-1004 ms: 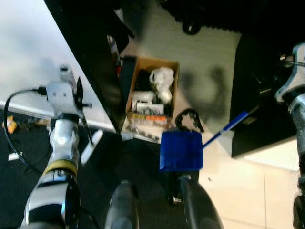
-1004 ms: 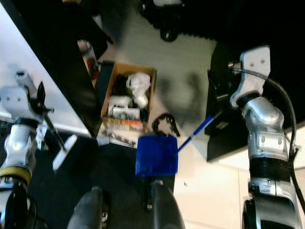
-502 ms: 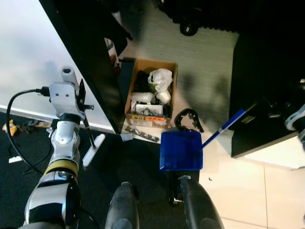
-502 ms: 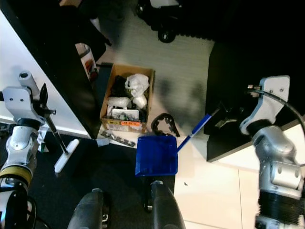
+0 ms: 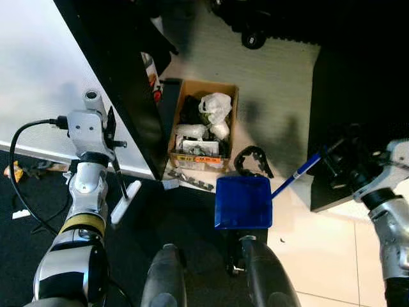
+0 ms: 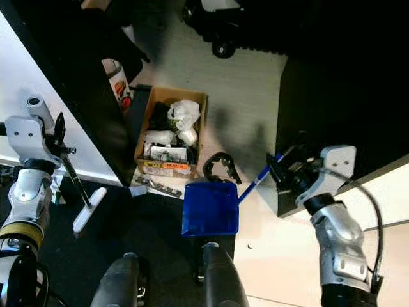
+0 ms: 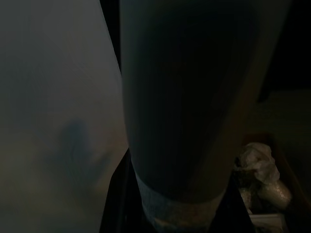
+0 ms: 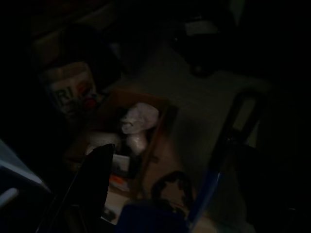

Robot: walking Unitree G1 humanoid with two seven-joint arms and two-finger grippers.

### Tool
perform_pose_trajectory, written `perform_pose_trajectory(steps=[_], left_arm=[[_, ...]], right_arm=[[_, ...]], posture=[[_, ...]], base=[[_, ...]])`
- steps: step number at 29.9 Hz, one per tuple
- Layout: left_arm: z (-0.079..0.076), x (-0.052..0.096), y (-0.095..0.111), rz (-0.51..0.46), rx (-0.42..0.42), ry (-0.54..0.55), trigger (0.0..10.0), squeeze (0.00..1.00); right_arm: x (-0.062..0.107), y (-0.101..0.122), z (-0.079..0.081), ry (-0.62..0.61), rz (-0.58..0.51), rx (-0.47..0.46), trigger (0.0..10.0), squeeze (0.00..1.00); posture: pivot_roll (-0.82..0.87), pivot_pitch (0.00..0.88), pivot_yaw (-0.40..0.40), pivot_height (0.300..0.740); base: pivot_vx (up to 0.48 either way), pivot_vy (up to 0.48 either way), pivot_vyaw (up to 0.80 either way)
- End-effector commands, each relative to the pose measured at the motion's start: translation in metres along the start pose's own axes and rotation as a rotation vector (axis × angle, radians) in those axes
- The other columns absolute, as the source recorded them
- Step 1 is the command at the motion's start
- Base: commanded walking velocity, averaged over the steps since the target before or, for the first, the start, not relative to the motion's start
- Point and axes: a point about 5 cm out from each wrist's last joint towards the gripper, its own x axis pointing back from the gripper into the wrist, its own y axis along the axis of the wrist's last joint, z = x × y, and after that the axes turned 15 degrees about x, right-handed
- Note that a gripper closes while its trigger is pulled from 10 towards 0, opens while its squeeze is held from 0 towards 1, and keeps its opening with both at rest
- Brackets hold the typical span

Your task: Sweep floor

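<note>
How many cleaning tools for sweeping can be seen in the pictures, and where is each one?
2. The broom is in the left gripper, its white head low on the dark floor. The blue dustpan lies on the floor beside the cardboard box, its handle pointing toward the right gripper.

Floor layout ahead of the robot, seen from above.

A dustpan point(image 5: 242, 202) lies on the floor near the robot's feet, its handle point(image 5: 299, 171) running right and farther off toward the right gripper point(image 6: 284, 171). Just beyond the dustpan's far edge lies a curved strap point(image 5: 252, 160). Left of that, farther off, stands a cardboard box point(image 5: 203, 125) with a crumpled bag point(image 5: 216, 105) in it. At left, the left gripper point(image 5: 110, 131) holds a broom point(image 5: 124, 198), whose head rests on the floor beside a wall panel point(image 5: 48, 89).
</note>
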Motion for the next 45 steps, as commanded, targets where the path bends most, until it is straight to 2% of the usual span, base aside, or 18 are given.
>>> perform_pose_trajectory(steps=[1,6,8,11,15,27,37,45], left_arm=[[-0.001,0.0,0.001,-0.005,-0.005,-0.011,10.0,0.0],[-0.001,-0.001,0.001,-0.007,-0.005,-0.015,10.0,0.0],[-0.001,-0.001,0.002,-0.009,-0.004,-0.022,10.0,0.0],[-0.001,-0.002,0.003,-0.009,-0.008,-0.033,10.0,0.0],[0.002,-0.001,0.005,-0.013,-0.018,-0.043,10.0,0.0],[0.009,0.001,0.009,-0.022,-0.038,-0.052,10.0,0.0],[0.013,0.002,0.011,-0.026,-0.045,-0.047,10.0,0.0],[0.011,0.001,0.011,-0.026,-0.039,-0.044,10.0,0.0]], right_arm=[[0.001,-0.013,0.001,-0.042,0.022,0.005,10.0,0.0],[-0.004,-0.018,0.0,-0.089,0.019,0.023,10.0,0.0],[-0.012,-0.024,-0.004,-0.151,0.024,0.032,10.0,0.0],[-0.017,-0.027,-0.007,-0.179,0.028,0.008,10.0,0.0],[-0.026,-0.028,-0.007,-0.188,0.022,-0.016,10.0,0.0],[-0.049,-0.025,-0.011,-0.227,0.038,0.004,10.0,0.0],[-0.058,-0.02,-0.019,-0.278,0.032,-0.033,10.0,0.0],[-0.052,-0.025,-0.028,-0.379,0.055,-0.082,10.0,0.0]], posture=[[-0.01,0.185,0.0,0.731],[0.01,0.197,0.006,0.731],[0.01,0.207,0.009,0.731],[0.03,0.223,0.013,0.731],[0.04,0.245,0.016,0.731],[0.08,0.294,0.008,0.731],[0.1,0.3,0.004,0.731],[0.09,0.292,0.001,0.731]], base=[[0.0,0.0,0.0],[0.0,0.0,0.0],[0.0,0.0,0.0],[0.0,0.0,0.0],[0.0,0.0,0.0],[0.0,0.0,0.0],[0.0,0.0,0.0],[0.0,0.0,0.0]])
